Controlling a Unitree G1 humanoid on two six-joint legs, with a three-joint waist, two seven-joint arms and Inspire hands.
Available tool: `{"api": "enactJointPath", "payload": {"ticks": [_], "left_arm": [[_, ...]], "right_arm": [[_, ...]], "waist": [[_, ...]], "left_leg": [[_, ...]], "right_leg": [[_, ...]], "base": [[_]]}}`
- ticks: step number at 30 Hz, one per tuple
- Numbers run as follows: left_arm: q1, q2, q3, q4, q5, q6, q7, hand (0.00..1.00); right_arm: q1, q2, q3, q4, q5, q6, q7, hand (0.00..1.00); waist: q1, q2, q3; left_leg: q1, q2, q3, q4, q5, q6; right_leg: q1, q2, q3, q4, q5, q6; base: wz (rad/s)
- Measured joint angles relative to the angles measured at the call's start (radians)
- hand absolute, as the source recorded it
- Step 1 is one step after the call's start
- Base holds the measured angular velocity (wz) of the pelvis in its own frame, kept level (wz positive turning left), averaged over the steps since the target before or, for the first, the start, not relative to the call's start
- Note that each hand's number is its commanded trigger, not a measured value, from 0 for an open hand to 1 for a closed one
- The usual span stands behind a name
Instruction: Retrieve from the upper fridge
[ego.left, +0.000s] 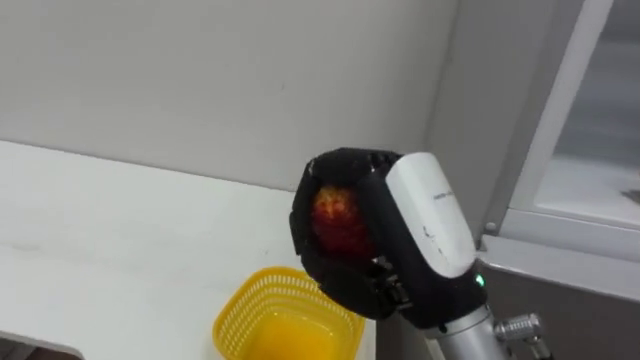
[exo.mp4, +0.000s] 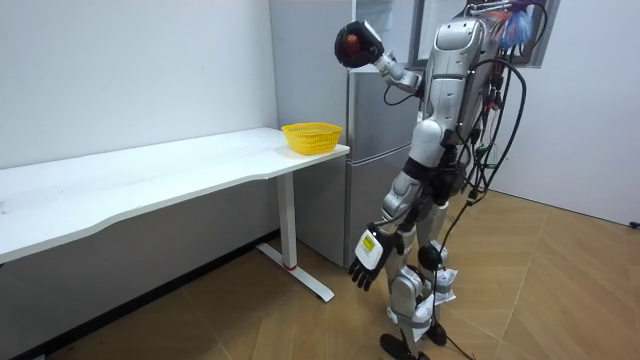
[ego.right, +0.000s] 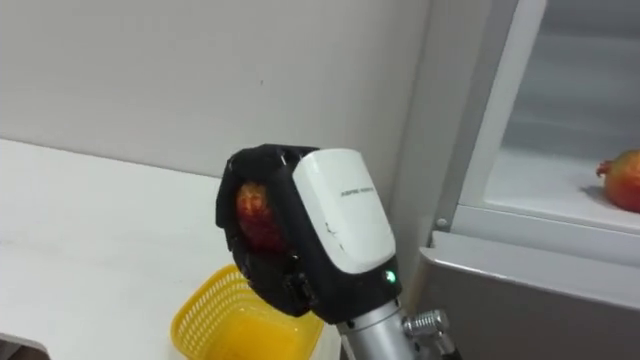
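Red fruit (ego.left: 335, 215) is clamped in my right hand (ego.left: 425, 225), fingers curled around it, raised over the yellow basket (ego.left: 240, 310) at the counter (ego.left: 100, 230) end beside the fridge (ego.right: 520, 300), presumably for dropping in; my left hand (exo.mp4: 365, 255) hangs relaxed

Two red fruits (ego.right: 255, 215) (ego.right: 622, 180), one yellow basket (ego.left: 232, 325)
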Motion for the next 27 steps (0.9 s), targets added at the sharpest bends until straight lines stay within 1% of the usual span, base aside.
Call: {"api": "enactJointPath", "payload": {"ticks": [2,4,7,11,13,15,19,27], "left_arm": [[0.004,0.008,0.0,0.0,0.0,0.003,-0.002,0.0],[0.005,0.011,0.0,-0.001,0.001,0.004,-0.002,0.0],[0.005,0.011,0.001,-0.004,0.002,0.004,-0.01,0.0],[0.006,0.013,0.001,-0.005,0.003,0.006,-0.019,0.0],[0.006,0.013,0.001,-0.006,0.01,0.006,-0.019,0.0],[0.007,0.013,0.009,-0.006,0.028,0.007,-0.022,0.0],[0.006,0.013,0.01,-0.006,0.039,0.018,-0.043,0.0],[0.013,0.016,0.011,-0.006,0.048,0.022,-0.064,0.0]], "right_arm": [[0.0,-0.001,0.011,0.032,-0.008,-0.001,0.0,1.0],[0.0,-0.001,0.029,0.085,-0.007,-0.001,0.001,1.0],[0.0,0.002,0.031,0.15,-0.007,0.001,0.016,1.0],[-0.002,0.004,0.033,0.18,-0.007,0.003,0.029,1.0],[-0.002,0.004,0.033,0.209,-0.007,0.01,0.029,1.0],[-0.002,0.003,0.034,0.242,-0.007,0.036,0.031,1.0],[-0.002,0.0,0.034,0.288,-0.002,0.055,0.031,1.0],[-0.006,-0.001,0.034,0.352,0.055,0.058,0.031,1.0]], "waist": [[0.009,-0.003,0.0007],[0.018,-0.004,0.001],[0.021,-0.007,0.0023],[0.022,-0.012,0.0053],[0.024,-0.012,0.0058],[0.031,-0.013,0.0066],[0.047,-0.013,0.0064],[0.06,-0.018,0.0036]], "left_leg": [[-0.002,-0.001,-0.002,0.0,0.0,0.0],[-0.002,-0.003,-0.008,0.0,0.001,0.001],[-0.003,-0.005,-0.014,0.001,0.003,0.004],[-0.01,-0.006,-0.017,0.008,0.002,0.005],[-0.011,-0.006,-0.018,0.01,0.002,0.005],[-0.013,-0.007,-0.019,0.011,0.002,0.005],[-0.015,-0.008,-0.021,0.015,0.002,0.005],[-0.035,-0.015,-0.046,0.032,0.002,0.006]], "right_leg": [[0.0,-0.001,-0.004,-0.001,0.0,0.0],[0.003,-0.005,-0.023,0.0,-0.001,0.003],[0.006,-0.008,-0.026,0.002,-0.003,0.005],[0.005,-0.009,-0.028,0.001,-0.003,0.006],[0.006,-0.009,-0.032,0.002,-0.003,0.006],[0.006,-0.01,-0.036,0.001,-0.003,0.006],[0.006,-0.011,-0.038,0.0,-0.003,0.006],[0.001,-0.014,-0.05,-0.001,-0.004,0.006]], "base": [[0.05],[0.09],[0.12],[0.03],[0.02],[0.0],[0.0],[0.08]]}}
